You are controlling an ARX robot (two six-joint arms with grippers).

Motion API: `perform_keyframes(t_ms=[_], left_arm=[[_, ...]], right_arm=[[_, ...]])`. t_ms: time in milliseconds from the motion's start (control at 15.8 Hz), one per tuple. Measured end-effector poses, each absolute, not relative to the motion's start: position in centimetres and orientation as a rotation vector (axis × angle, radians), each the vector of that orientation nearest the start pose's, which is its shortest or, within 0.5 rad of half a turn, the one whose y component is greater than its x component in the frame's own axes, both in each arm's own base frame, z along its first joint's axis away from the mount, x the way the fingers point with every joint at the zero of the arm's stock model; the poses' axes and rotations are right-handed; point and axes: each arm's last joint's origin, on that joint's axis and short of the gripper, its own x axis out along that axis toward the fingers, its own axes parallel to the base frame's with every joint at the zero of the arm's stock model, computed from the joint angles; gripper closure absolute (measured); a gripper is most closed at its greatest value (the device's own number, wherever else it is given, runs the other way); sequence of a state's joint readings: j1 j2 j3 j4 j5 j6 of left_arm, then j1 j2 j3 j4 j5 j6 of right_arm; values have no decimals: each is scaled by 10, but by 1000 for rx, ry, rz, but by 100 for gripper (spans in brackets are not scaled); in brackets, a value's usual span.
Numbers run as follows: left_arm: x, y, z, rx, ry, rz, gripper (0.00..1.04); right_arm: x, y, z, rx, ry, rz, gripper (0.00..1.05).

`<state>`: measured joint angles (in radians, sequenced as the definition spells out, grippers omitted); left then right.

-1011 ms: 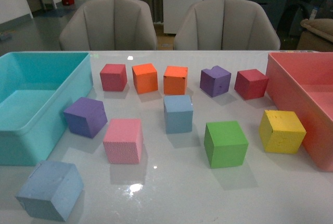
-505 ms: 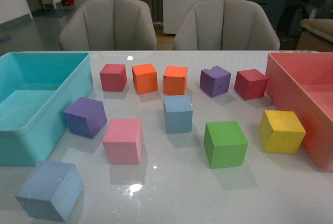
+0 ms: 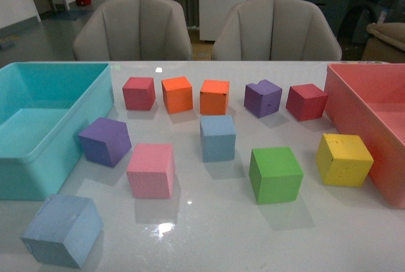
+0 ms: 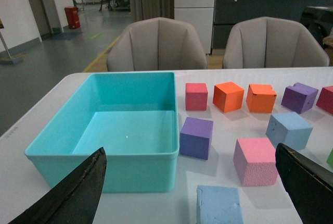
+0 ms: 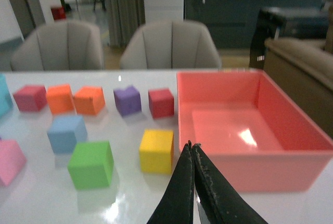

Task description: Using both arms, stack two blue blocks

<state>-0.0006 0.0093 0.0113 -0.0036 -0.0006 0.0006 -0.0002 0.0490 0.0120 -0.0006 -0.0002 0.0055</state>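
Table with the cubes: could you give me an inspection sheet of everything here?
Surface: glossy white table, nothing spilled.
Job's things: two blue blocks, one mid-table, one near left, apart, unstacked.
Clutter: nine other coloured cubes; turquoise bin left, pink bin right, both empty.
Grippers: left fingers wide open; right fingers shut, holding nothing.
Cables: nothing seen.
Surroundings: two grey chairs behind the table.
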Motion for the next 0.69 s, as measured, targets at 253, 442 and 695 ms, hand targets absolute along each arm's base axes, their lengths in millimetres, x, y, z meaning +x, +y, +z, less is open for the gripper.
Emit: perform_keyframes(t_ms=[253, 442, 695], left_arm=[[98, 0, 166, 1, 1, 0, 7], [98, 0, 166, 1, 1, 0, 7], [98, 0, 166, 1, 1, 0, 7]], right_arm=[[97, 0, 167, 4, -3, 0, 93], [97, 0, 167, 4, -4, 0, 54], [97, 0, 167, 4, -4, 0, 28]])
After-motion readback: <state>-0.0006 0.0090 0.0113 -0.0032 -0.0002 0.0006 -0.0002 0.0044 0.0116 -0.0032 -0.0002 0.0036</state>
